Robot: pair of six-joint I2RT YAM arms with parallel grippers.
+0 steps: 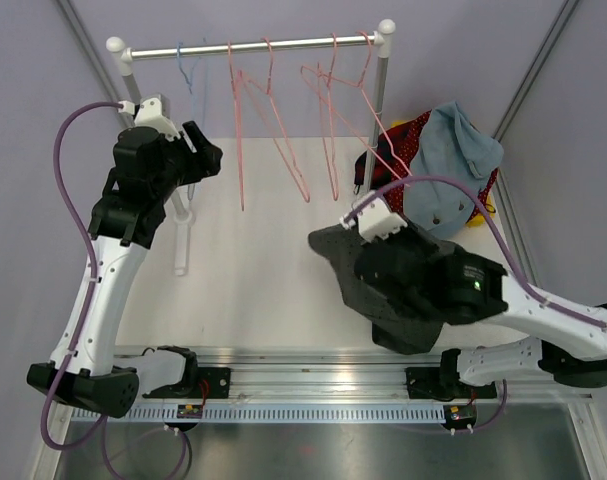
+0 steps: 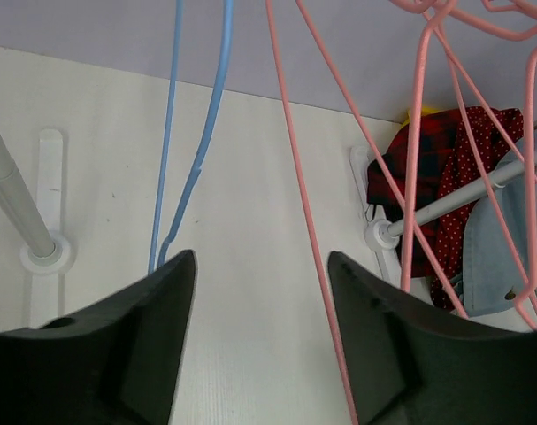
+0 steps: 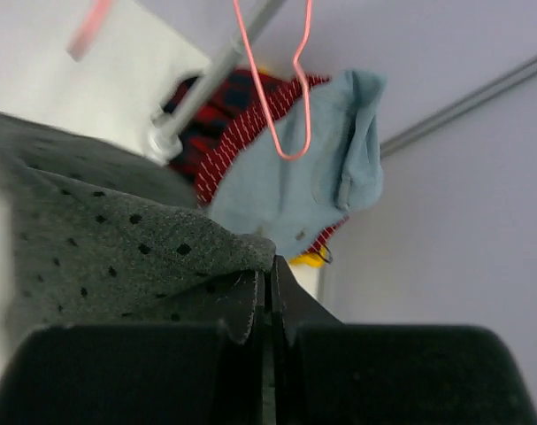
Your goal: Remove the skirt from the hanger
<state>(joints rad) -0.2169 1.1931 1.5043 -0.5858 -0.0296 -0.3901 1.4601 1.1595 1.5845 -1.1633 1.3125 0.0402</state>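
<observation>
The skirt (image 1: 345, 265) is dark grey with black dots. It drapes over my right gripper (image 1: 368, 235) in front of the rack and touches none of the hangers. In the right wrist view the right gripper (image 3: 270, 266) is shut on a fold of the skirt (image 3: 100, 248). Several empty pink wire hangers (image 1: 283, 140) and one blue hanger (image 1: 188, 65) hang on the rail (image 1: 253, 46). My left gripper (image 1: 211, 155) is open and empty, high beside the rack's left pole. In the left wrist view the left gripper (image 2: 261, 257) has the blue hanger (image 2: 202, 159) and a pink hanger (image 2: 303, 177) just ahead.
A pile of clothes, light blue denim (image 1: 453, 165) over red patterned cloth (image 1: 398, 140), lies on the table behind the rack's right pole (image 1: 375, 110). The pile also shows in the right wrist view (image 3: 295, 190). The rack's left foot (image 1: 182, 240) rests on the white table.
</observation>
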